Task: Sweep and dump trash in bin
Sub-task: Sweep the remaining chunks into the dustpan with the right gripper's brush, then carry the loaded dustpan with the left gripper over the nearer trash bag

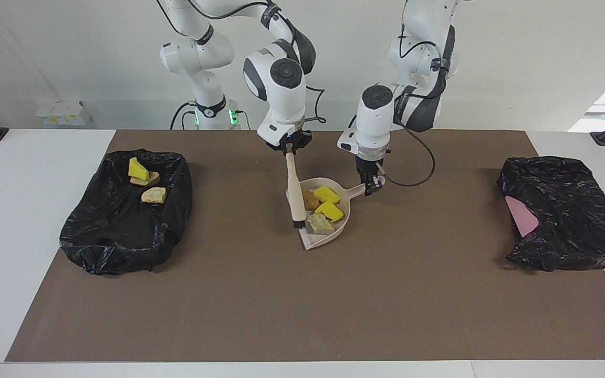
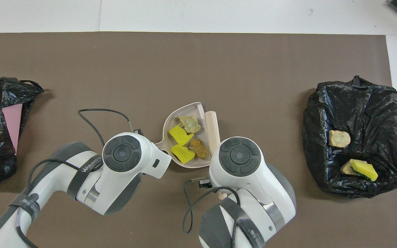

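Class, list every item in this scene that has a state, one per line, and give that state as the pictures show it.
Left hand: shut on the dustpan handle.
Right hand: shut on the brush handle.
Dustpan: on the table, loaded with four trash pieces.
Brush: bristle end down at the dustpan's mouth.
Bin bag with trash: open, three pieces inside.
Other bin bag: open, something pink showing inside.

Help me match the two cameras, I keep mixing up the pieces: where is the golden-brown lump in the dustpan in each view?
Facing view: golden-brown lump in the dustpan, against the brush.
Overhead view: golden-brown lump low in the dustpan, beside the brush.
Shared landmark: the brush.
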Robot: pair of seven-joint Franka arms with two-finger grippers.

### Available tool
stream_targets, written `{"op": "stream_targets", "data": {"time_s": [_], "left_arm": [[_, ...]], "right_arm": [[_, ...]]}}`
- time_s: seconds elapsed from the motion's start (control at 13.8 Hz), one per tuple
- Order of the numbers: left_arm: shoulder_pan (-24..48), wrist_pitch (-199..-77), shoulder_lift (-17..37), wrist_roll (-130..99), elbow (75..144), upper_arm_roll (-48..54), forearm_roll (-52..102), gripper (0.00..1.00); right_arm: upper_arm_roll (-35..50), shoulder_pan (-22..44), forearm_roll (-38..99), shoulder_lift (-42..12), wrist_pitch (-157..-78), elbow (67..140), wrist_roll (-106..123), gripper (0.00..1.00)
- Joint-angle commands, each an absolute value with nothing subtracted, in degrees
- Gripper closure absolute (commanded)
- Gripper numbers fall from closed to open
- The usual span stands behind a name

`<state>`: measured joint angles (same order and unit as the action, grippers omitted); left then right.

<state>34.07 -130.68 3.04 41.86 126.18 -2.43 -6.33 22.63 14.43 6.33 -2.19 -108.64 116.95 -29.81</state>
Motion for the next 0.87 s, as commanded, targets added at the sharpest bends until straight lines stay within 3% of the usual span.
{"op": "stream_targets", "data": {"time_s": [0.0, 0.36, 0.8], "left_arm": [[30.9, -129.6, 2.8, 47.8, 123.4, -2.5, -3.4, 1.00], [25.9, -128.0, 2.8, 55.0, 120.1, -2.5, -2.6, 1.00], [17.5, -122.4, 2.8, 69.3, 116.6, -2.5, 1.0, 1.00]], "right_arm": [[22.9, 16.4, 6.9, 0.6, -112.1, 120.3, -32.4, 1.00], [22.9, 21.6, 9.6, 3.6, -112.8, 123.3, -39.2, 1.00], [22.9, 23.1, 11.6, 4.8, -112.3, 124.1, -40.4, 1.00]]}}
